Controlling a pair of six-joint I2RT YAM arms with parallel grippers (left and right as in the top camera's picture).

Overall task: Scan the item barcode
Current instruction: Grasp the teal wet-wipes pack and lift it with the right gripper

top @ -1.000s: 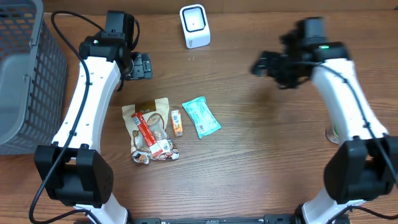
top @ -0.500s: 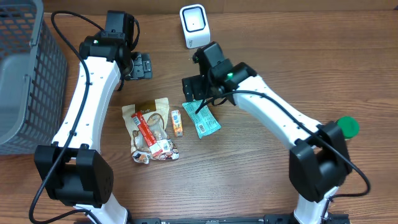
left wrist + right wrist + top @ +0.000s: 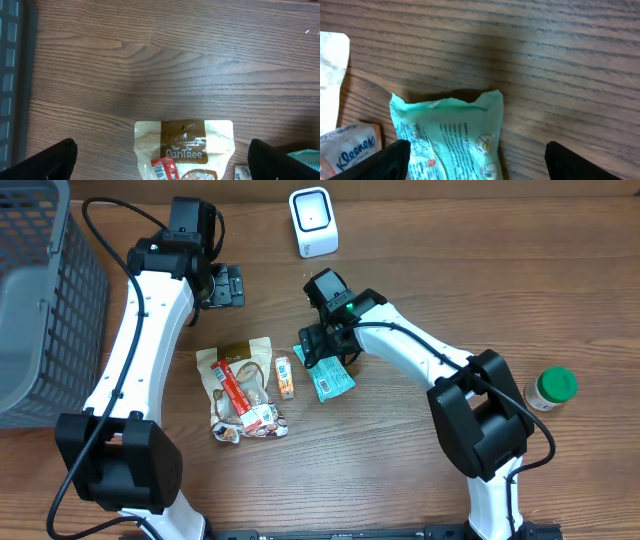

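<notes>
Reading Kleenex pack [image 3: 350,150] — right wrist only, scanner [image 3: 313,220] overhead

My overhead view is bright and even. Light seems to come from above, and only soft, small shadows lie on the table [image 3: 420,480]. The white scanner [image 3: 313,220] at 12 o'clock looks very bright. In my left wrist view a soft grey shadow sits mid-picture, with a pale shine at 10 o'clock. The left fingers [image 3: 42,160] at 7 and 5 o'clock are dark and blurry. In my right wrist view a dark shadow hugs the top of the teal packet [image 3: 450,135], whose print is fairly sharp. The right fingers [image 3: 377,162] are dark blurs.
</notes>
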